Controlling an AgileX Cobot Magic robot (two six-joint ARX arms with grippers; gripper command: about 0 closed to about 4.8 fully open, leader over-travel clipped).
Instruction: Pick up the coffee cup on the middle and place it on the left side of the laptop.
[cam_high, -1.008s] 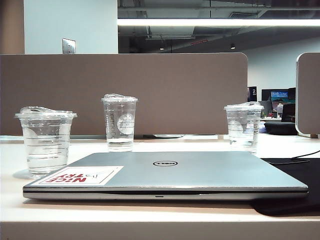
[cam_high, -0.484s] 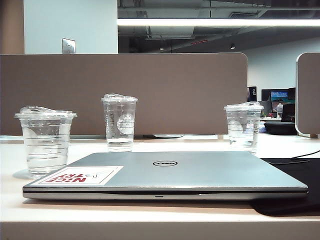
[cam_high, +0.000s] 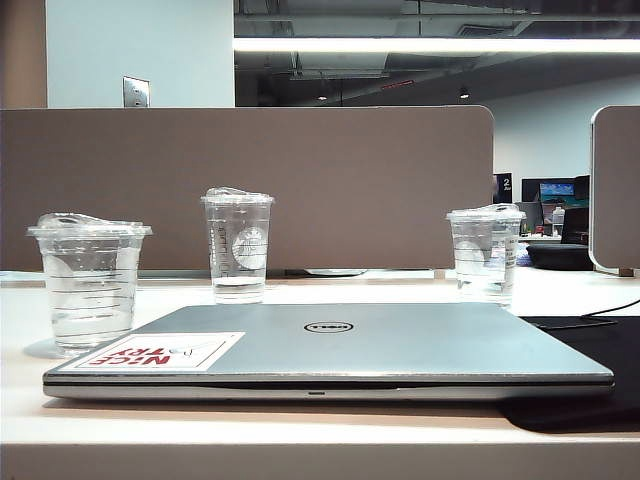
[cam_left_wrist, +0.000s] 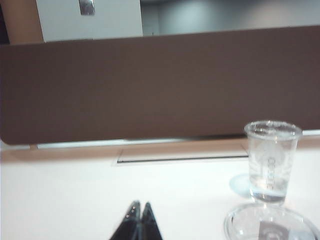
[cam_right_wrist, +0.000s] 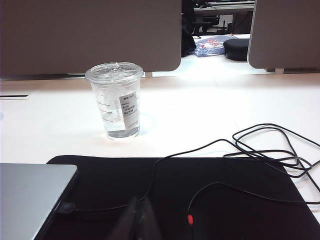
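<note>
Closing step: placement looks done, by your inspector's judgement; the coffee cup (cam_high: 90, 285) stands on the desk (cam_high: 300, 425) at the left of the frame, just beside the laptop (cam_high: 330, 350).
Next move: you need only hold both arms clear.
Cup: short, wide, clear, lined, lidded, upright.
Tools: left tool (cam_left_wrist: 140, 222) closed, empty; right tool (cam_right_wrist: 139, 217) closed, empty.

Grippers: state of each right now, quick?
Left gripper: closed, holding nothing, above the bare table.
Right gripper: closed, holding nothing, over the black mat.
</note>
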